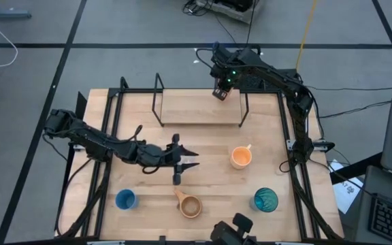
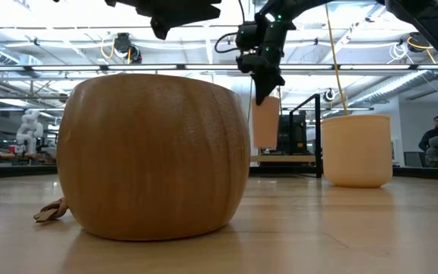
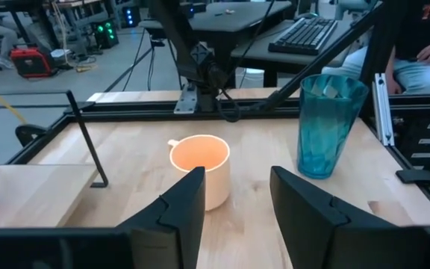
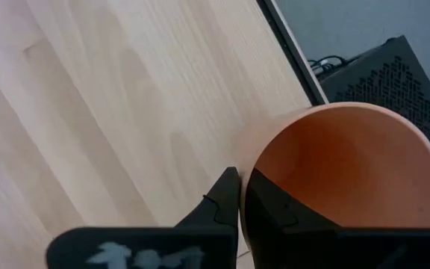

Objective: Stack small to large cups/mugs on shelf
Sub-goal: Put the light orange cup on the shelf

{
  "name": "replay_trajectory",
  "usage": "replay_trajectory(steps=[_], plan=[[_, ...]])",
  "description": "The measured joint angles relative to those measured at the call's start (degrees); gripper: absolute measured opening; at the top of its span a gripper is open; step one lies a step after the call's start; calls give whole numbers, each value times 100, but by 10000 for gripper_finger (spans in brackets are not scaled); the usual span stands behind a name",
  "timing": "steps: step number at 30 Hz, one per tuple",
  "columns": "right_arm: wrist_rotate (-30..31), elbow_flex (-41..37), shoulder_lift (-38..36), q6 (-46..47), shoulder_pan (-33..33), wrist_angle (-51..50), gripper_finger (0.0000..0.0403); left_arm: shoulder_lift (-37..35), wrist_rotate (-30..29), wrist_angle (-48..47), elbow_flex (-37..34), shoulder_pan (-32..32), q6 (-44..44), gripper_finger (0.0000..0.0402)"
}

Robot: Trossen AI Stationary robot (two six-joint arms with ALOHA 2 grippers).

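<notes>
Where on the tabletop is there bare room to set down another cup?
Bare tabletop lies between the shelf and the open left gripper, and left of the shelf. The front edge is crowded: blue cup, tan mug, teal tumbler.

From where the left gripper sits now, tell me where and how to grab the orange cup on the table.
Take the orange cup by its rim wall, one finger inside the open mouth and one outside, coming down from above. It stands upright and mouth-up straight ahead of the open left gripper. Its small handle points away toward the table's far side, so the near wall is probably the easier hold.
</notes>
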Motion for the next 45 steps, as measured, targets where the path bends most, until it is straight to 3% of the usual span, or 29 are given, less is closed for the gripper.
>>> replay_trajectory(steps=[35,45], plan=[[0,-609,-14,-36,-136,450,10,2,9,5,0,-36,133,154],[24,-630,-24,-60,-139,495,88,2,33,5,-2,-36,135,154]])
